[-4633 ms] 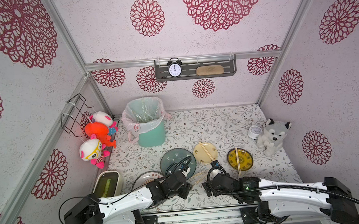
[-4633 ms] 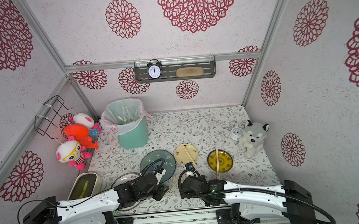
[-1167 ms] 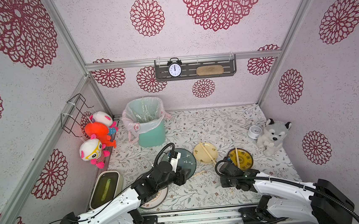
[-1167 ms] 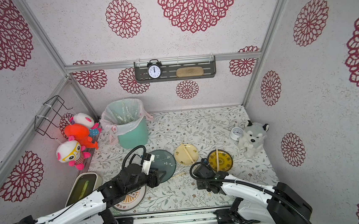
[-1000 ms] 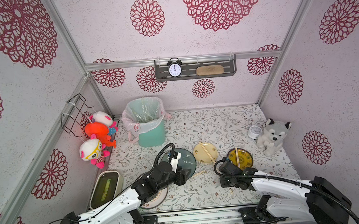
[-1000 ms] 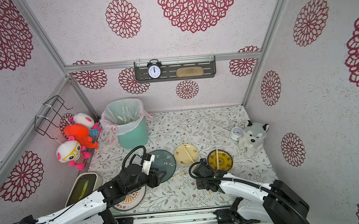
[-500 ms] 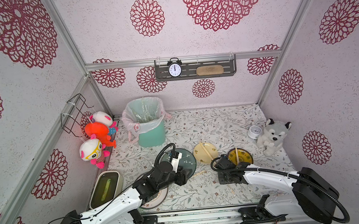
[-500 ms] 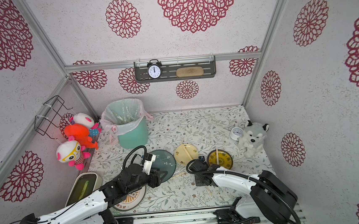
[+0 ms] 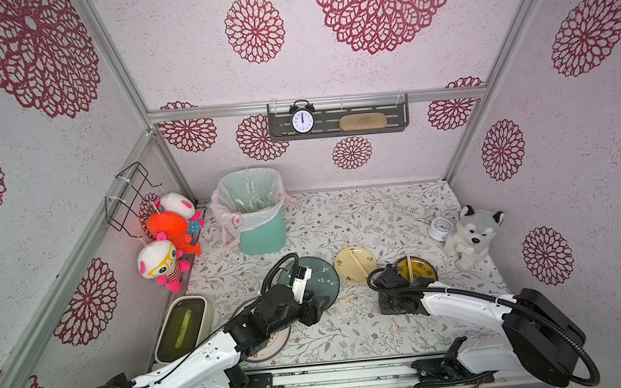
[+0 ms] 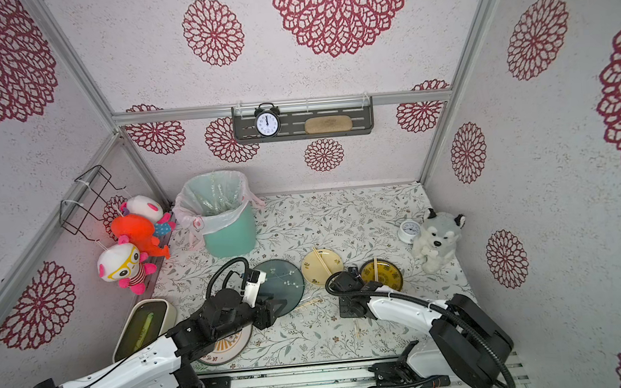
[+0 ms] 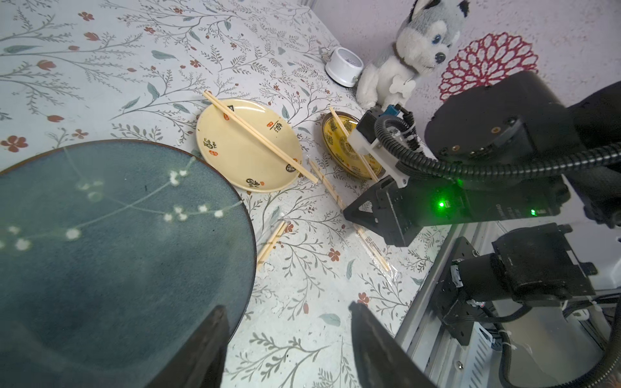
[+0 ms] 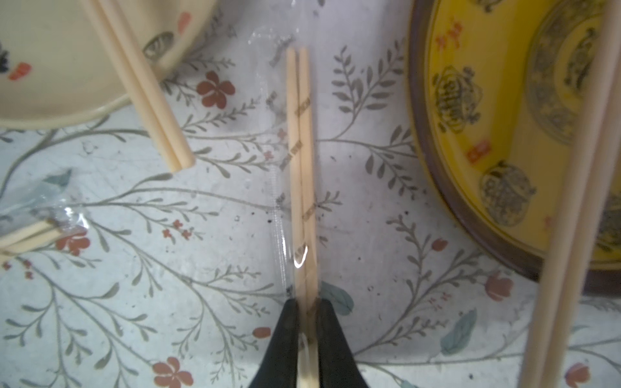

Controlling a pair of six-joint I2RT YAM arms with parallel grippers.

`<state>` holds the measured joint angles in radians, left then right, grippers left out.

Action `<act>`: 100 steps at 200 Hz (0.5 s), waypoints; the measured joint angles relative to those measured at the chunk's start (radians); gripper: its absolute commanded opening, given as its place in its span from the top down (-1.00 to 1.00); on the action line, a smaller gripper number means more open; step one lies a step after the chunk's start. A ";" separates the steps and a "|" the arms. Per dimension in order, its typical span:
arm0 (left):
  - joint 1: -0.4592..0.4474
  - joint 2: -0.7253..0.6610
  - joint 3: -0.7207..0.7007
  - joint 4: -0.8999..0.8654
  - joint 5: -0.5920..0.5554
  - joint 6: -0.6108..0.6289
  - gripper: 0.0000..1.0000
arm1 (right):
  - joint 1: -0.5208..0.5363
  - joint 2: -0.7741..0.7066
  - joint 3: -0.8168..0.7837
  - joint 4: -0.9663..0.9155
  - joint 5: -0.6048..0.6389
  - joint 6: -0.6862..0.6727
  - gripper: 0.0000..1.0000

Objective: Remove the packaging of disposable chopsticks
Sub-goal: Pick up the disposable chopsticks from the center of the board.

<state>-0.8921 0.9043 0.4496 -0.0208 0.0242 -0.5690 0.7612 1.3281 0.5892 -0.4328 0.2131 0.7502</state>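
A pair of disposable chopsticks lies in its clear packaging on the table, between a cream plate and a yellow plate. My right gripper is shut on that wrapped pair near its middle; in both top views it points down at the table. My left gripper hangs open over the rim of a dark blue-green plate, with nothing between its fingers. A second pair, partly in crinkled film, lies beside that plate. Bare pairs rest on the cream plate and the yellow plate.
A mint bin with a pink-white liner stands at the back left. A husky plush and a small white clock sit at the right. A patterned plate and a white container lie under my left arm.
My right gripper has come down into the gap between the two small plates and closed on the wrapped pair. The left arm has moved up.
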 measured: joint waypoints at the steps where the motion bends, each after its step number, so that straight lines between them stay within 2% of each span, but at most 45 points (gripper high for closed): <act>1: 0.000 -0.002 0.000 0.000 0.000 0.000 -0.23 | 0.000 0.000 0.000 0.000 0.000 0.000 0.67; 12: 0.000 -0.008 -0.002 0.000 0.000 0.000 -0.23 | -0.005 0.006 0.005 0.001 -0.002 -0.006 0.62; 31: 0.000 -0.009 -0.006 0.001 0.000 0.000 -0.23 | -0.026 0.012 0.006 0.013 -0.016 -0.016 0.86; 64: 0.000 -0.008 -0.008 0.001 0.001 0.001 -0.23 | -0.059 0.014 0.002 0.053 -0.046 -0.033 1.00; 100: 0.000 -0.007 -0.008 0.002 0.007 0.000 -0.23 | -0.065 -0.020 -0.022 0.085 -0.052 -0.034 1.00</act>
<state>-0.8921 0.8970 0.4419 -0.0189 0.0315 -0.5686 0.6964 1.3083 0.5674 -0.3473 0.1612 0.7158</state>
